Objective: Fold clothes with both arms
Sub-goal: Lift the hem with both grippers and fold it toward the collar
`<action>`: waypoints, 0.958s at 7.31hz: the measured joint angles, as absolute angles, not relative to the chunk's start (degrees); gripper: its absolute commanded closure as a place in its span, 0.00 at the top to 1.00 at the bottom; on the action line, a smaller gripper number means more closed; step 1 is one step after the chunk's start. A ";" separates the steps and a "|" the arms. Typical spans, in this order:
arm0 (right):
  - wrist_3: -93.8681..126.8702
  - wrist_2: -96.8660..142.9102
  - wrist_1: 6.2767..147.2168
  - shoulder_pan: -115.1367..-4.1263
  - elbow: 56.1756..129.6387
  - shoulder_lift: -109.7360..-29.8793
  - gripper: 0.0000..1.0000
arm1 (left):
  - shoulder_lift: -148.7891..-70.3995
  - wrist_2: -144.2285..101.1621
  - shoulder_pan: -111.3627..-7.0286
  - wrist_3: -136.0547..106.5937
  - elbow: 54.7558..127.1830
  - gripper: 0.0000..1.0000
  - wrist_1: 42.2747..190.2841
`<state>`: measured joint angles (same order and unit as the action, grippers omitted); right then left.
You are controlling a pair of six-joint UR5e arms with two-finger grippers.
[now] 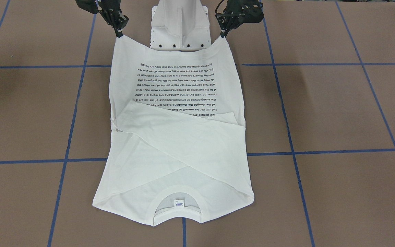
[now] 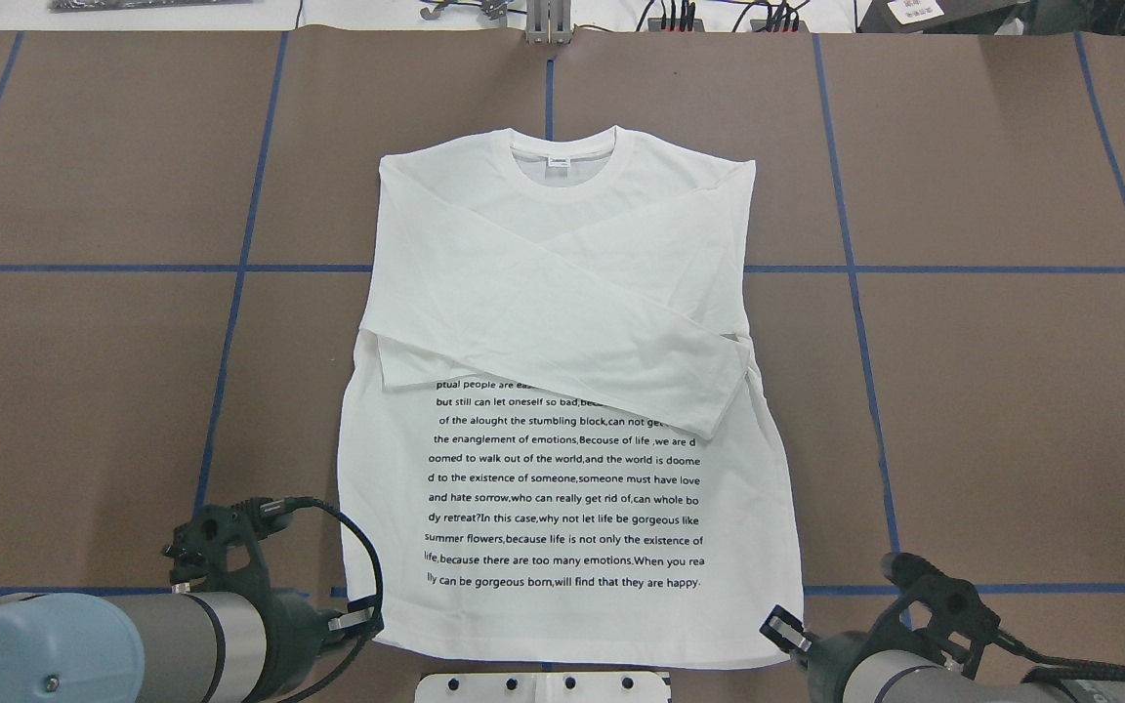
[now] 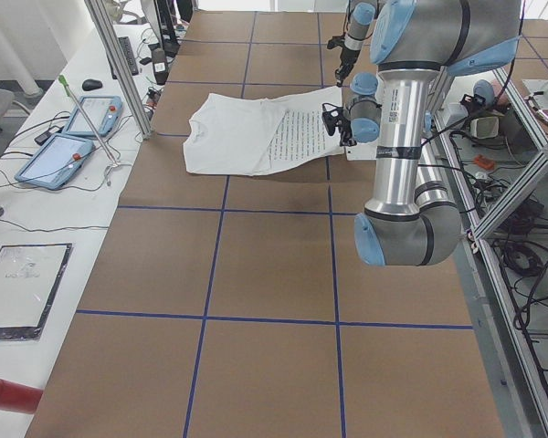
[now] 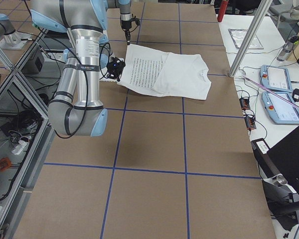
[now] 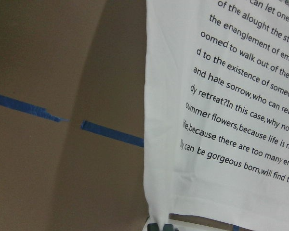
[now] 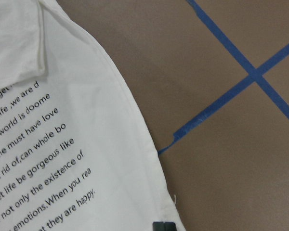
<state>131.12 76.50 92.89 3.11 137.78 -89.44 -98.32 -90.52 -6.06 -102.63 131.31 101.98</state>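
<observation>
My left hand [image 2: 359, 620] and right hand [image 2: 785, 630] each pinch a bottom corner of the shirt [image 2: 562, 469]. It runs lengthwise up-frame to the collar [image 2: 562, 190].

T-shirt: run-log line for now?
T-shirt: sleeves crossed, print up | left end effector: pinching hem corner | right end effector: pinching hem corner

In the overhead view we find the top lines of the text block [image 2: 562, 498] on the T-shirt [image 2: 382, 508] hidden under the crossed sleeves [image 2: 562, 322]. The wrist views give us only a sliver of the left gripper [image 5: 161, 227] and the right gripper [image 6: 164, 225], cut off by the bottom edge. The print on the neck label [image 1: 179, 203] is too small for us to read.
</observation>
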 measured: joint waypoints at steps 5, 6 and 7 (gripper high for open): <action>117.57 80.39 94.50 -13.88 134.11 -80.50 0.00 | -108.25 -91.77 -24.80 -80.62 120.39 0.00 103.00; 114.65 83.68 95.15 -18.81 132.07 -78.36 0.00 | -111.20 -93.69 -29.47 -75.47 115.58 0.00 103.48; 111.68 86.44 95.69 -23.77 128.94 -75.55 0.00 | -113.56 -95.46 -33.58 -71.80 111.52 0.00 104.34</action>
